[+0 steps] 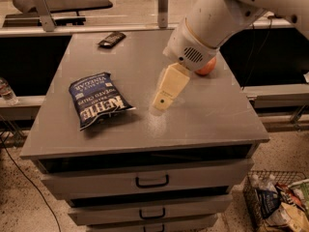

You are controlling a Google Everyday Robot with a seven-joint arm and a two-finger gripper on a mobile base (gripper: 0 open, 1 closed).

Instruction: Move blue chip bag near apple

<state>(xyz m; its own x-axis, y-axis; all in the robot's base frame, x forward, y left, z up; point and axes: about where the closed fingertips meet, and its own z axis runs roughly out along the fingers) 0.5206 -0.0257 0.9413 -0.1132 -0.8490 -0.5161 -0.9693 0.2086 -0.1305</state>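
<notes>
The blue chip bag (pixel 99 100), dark navy with white block lettering, lies flat on the left part of the grey cabinet top (pixel 207 120). The apple (pixel 207 67) is at the right, mostly hidden behind my white arm; only a red-orange edge shows. My gripper (pixel 163 102) hangs over the middle of the top, to the right of the bag and apart from it, with nothing in it.
A small flat black object (pixel 111 39) lies at the back left of the top. Drawers (pixel 152 181) run below the front edge. A wire basket (pixel 280 204) of crumpled wrappers stands on the floor at the right. A plastic bottle (pixel 6 91) is at far left.
</notes>
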